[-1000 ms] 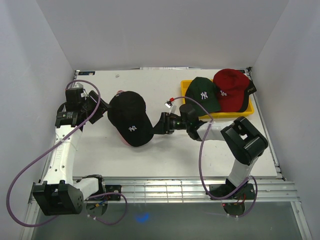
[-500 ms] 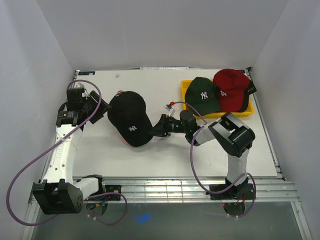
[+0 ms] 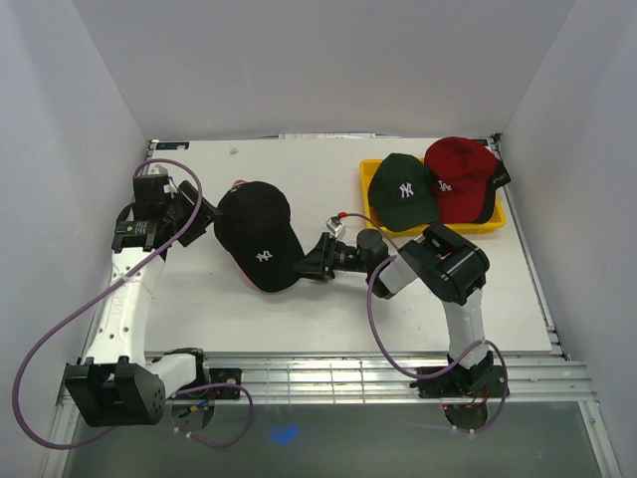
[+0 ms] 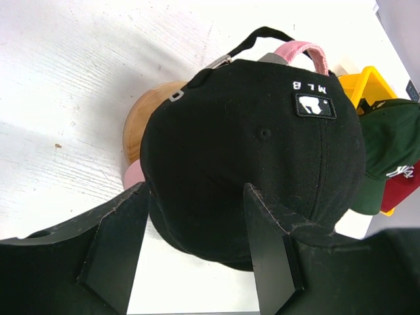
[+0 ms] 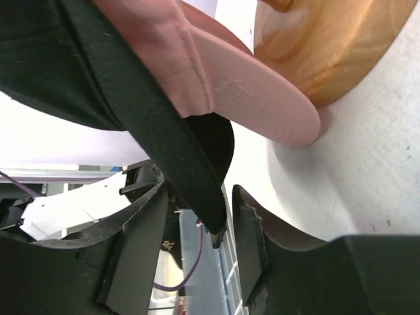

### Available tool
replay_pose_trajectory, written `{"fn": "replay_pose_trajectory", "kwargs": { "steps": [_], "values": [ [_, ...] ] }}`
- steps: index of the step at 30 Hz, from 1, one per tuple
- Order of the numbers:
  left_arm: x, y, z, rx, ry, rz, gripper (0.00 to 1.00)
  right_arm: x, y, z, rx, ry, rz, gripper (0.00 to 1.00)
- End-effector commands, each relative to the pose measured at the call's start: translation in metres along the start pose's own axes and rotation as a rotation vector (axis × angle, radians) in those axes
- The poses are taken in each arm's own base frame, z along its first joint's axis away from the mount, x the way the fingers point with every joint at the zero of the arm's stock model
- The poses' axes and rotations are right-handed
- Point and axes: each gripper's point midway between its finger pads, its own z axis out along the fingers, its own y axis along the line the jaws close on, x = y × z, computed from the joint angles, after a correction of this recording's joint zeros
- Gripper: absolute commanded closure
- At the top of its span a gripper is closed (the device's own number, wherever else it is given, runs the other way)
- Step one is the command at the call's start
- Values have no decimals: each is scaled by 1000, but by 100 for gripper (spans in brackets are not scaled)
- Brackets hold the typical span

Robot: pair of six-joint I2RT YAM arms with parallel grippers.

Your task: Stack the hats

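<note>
Your right pincer (image 5: 200, 197) has come in and narrowed around the brim of the black cap (image 3: 257, 231), which lies over the pink cap (image 5: 230, 85) on the stand (image 4: 141, 125), not yet pinching, left pincer (image 4: 197, 190) wide, so probably straightening follows.

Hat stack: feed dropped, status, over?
Left gripper open, rear of black fabric NY cap. Right gripper open astride its brim. Pink fabric cap beneath, on wooden stand. Nothing blocking.
</note>
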Motion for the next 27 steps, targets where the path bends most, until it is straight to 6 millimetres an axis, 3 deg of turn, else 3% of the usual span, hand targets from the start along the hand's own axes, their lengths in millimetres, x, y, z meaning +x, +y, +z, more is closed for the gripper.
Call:
{"fn": "replay_pose_trajectory", "kwargs": {
  "steps": [1, 3, 7, 13, 27],
  "values": [
    [-7, -6, -9, 7, -26, 12, 31, -10, 49, 5, -209, -53, -129, 51],
    [-7, -6, -10, 8, -29, 12, 30, -11, 54, 5, -233, -61, -118, 53],
    [-9, -7, -13, 9, -31, 15, 31, -14, 61, 3, -282, -78, -89, 72],
    [-15, -13, -22, 16, -50, 19, 31, -19, 87, -2, -381, -95, -73, 91],
    [-29, -22, -43, 24, -104, 23, 31, -26, 148, -18, -525, -116, -106, 92]
  ]
}}
